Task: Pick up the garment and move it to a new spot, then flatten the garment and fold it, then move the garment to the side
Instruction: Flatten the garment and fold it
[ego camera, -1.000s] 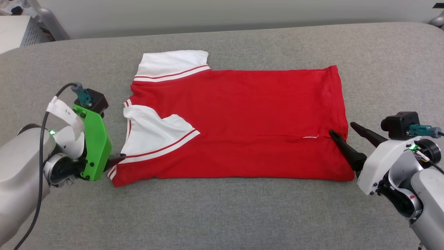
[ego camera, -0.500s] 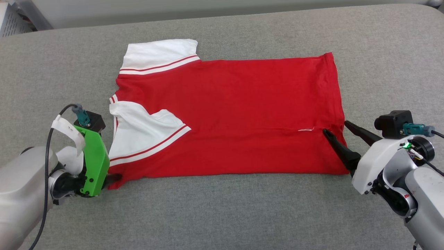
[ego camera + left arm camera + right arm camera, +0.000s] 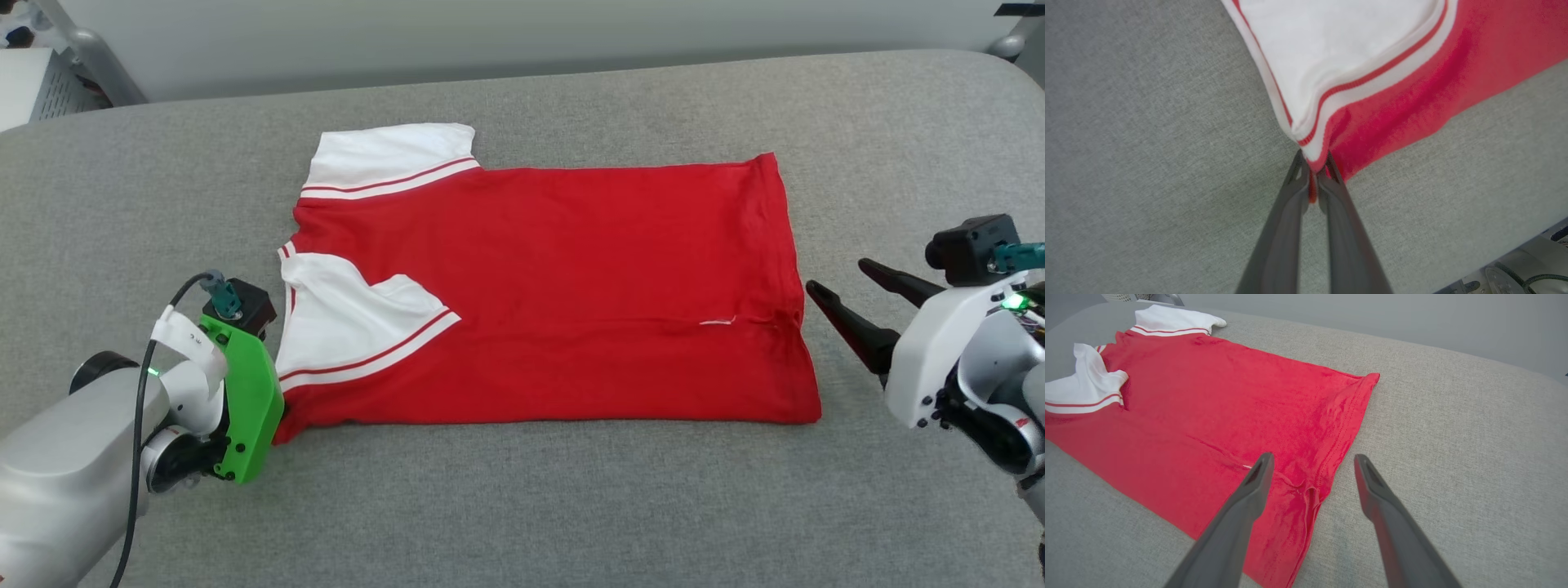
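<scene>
The garment (image 3: pixel 555 294), a red T-shirt with white sleeves, lies flat on the grey padded table (image 3: pixel 522 506), with its neck end to the left and its hem to the right. Its near sleeve is folded in over the red body. In the left wrist view my left gripper (image 3: pixel 1314 163) is shut on the garment's (image 3: pixel 1392 81) near left corner, where the striped trim meets the red cloth. My right gripper (image 3: pixel 838 275) stands open just right of the hem, low over the table. In the right wrist view the right gripper (image 3: pixel 1313 457) has its jaws spread over the hem edge of the garment (image 3: pixel 1208 404), holding nothing.
The grey padded surface stretches well beyond the shirt on all sides. A metal stand (image 3: pixel 82 57) and a white object (image 3: pixel 33 82) sit past the far left edge. A pale wall runs behind the table.
My left gripper has closed on the shirt's near left corner. My right gripper has drawn back to the right, off the hem. The head camera has shifted, so the whole picture moved.
</scene>
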Controlling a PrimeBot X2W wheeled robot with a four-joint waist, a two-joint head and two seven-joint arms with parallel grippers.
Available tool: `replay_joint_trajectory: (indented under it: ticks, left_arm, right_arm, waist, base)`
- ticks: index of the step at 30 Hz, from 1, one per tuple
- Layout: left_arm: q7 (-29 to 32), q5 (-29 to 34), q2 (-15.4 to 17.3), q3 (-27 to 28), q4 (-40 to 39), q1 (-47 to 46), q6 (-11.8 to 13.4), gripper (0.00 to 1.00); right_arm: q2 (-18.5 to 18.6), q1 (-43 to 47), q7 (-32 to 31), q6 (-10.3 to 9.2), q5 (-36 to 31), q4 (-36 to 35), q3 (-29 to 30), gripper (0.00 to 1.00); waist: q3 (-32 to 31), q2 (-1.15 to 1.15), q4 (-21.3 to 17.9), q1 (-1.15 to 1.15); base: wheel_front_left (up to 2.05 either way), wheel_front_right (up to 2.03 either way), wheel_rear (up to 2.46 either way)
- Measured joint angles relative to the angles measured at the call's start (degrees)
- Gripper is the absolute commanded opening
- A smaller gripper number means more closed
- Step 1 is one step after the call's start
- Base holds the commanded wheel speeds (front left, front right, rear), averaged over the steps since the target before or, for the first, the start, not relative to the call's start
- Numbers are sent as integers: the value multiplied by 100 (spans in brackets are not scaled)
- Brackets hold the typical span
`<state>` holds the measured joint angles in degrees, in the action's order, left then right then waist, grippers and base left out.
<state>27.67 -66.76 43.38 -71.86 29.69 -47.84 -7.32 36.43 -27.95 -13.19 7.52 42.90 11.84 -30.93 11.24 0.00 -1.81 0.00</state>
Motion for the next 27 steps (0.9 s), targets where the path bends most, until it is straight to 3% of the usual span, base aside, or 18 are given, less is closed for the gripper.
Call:
replay_joint_trajectory:
  ticks: [6,13,19,27]
  left_arm:
    - [-320,140,174,-15,-336,-16,0,0]
    - [-419,401,210,-30,-603,-101,0,0]
    - [-447,452,200,-32,-704,-182,8,0]
    - [-511,597,193,-30,-798,-289,27,0]
  right_arm:
    - [525,-88,-1336,0,316,-376,-3,100]
    - [680,-151,-2752,0,532,-559,-92,100]
    - [428,-85,-3043,0,453,-305,-168,100]
    - [93,15,-2900,0,60,334,-322,100]
  waist:
    - [-122,0,113,0]
    - [-57,0,218,0]
    - [80,0,295,0]
    - [329,0,391,0]
  base:
    - [0,0,0]
    - [0,0,0]
    - [0,0,0]
    - [0,0,0]
